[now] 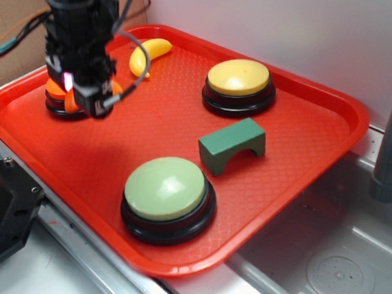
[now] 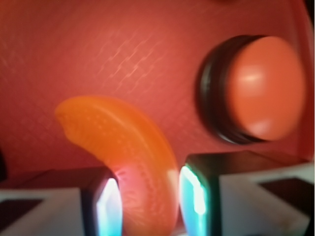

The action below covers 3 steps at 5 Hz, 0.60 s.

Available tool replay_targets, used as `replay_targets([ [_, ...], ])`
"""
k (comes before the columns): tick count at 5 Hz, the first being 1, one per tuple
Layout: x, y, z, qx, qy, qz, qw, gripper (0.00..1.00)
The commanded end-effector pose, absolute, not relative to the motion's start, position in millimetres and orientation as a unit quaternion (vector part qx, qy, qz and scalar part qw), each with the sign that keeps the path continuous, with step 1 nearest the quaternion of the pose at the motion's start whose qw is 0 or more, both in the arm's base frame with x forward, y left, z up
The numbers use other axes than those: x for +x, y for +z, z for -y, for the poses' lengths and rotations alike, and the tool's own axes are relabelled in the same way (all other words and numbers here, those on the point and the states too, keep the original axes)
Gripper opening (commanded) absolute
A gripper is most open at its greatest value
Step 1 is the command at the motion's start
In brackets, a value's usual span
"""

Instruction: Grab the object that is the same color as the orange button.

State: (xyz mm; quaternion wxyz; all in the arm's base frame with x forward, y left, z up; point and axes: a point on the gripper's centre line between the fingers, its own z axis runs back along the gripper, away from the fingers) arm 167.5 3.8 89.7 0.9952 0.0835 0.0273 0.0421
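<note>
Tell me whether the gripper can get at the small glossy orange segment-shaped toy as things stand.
Probably yes: the gripper already has the small glossy orange segment-shaped toy between its fingers, with nothing else between them. The orange domed button sits apart, off to the side.

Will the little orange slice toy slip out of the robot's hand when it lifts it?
It might. The orange slice toy looks glossy and smooth, so it could slide between the fingers of the hand. Its curved shape may let it swivel, since only its middle sits between them. It looks like stiff, small plastic, so probably light and unlikely to bend.
</note>
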Motion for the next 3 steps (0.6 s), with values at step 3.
replay_targets([
  [3, 169, 194, 15, 0.105, 0.095, 0.011, 0.99, 0.0],
])
